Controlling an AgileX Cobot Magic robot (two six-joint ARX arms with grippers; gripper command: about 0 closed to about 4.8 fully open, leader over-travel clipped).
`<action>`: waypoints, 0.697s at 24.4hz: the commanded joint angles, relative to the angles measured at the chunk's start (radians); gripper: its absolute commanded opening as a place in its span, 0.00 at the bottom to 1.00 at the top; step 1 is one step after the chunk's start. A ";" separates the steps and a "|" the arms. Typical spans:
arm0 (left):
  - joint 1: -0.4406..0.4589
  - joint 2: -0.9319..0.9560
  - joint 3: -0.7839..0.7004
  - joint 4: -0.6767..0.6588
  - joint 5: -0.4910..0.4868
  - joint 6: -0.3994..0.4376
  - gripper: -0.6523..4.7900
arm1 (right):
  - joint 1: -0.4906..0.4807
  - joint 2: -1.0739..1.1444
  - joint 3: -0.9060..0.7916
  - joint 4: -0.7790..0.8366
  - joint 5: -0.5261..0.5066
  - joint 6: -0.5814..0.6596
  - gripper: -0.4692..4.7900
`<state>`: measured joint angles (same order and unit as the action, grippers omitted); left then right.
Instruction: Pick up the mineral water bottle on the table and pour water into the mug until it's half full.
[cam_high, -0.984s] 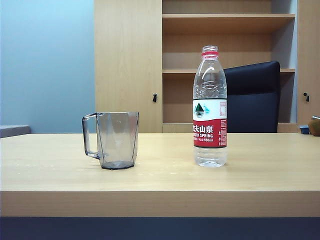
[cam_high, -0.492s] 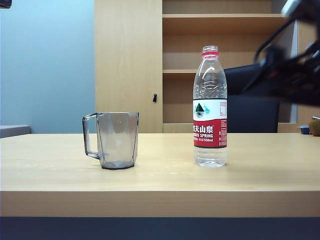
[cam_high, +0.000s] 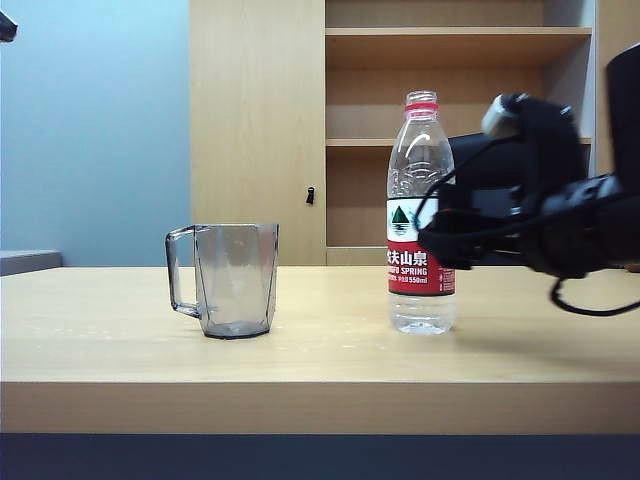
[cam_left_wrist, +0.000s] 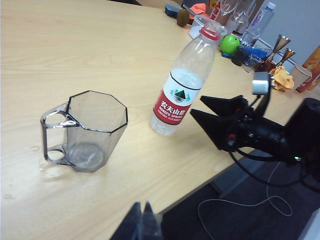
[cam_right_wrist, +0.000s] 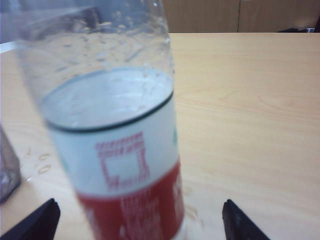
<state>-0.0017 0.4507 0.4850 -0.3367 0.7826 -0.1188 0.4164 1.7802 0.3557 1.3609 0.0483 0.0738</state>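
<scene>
My right gripper (cam_right_wrist: 137, 220) gapes wide just short of the bottle (cam_high: 421, 215), gripping nothing; the mug (cam_high: 228, 279) looks empty; my left gripper (cam_left_wrist: 142, 225) is pinched shut.

Exterior level, front-on; wrists oblique; all share bottle (cam_high: 421, 215).

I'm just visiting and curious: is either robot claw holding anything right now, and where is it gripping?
Nothing is held. The right gripper is open beside the mineral water bottle, not touching it. The left gripper hangs over the table's front edge, shut on nothing.
</scene>
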 joint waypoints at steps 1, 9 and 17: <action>0.000 -0.001 0.006 0.008 0.004 0.015 0.11 | 0.002 0.040 0.083 0.026 -0.027 0.000 1.00; 0.000 -0.001 0.006 0.008 0.004 0.018 0.11 | 0.003 0.098 0.232 -0.100 -0.028 0.004 1.00; 0.000 -0.001 0.006 0.008 0.003 0.018 0.11 | 0.003 0.097 0.240 -0.106 -0.028 -0.010 0.64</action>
<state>-0.0017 0.4507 0.4850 -0.3363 0.7826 -0.1047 0.4168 1.8839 0.5930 1.2415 0.0208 0.0734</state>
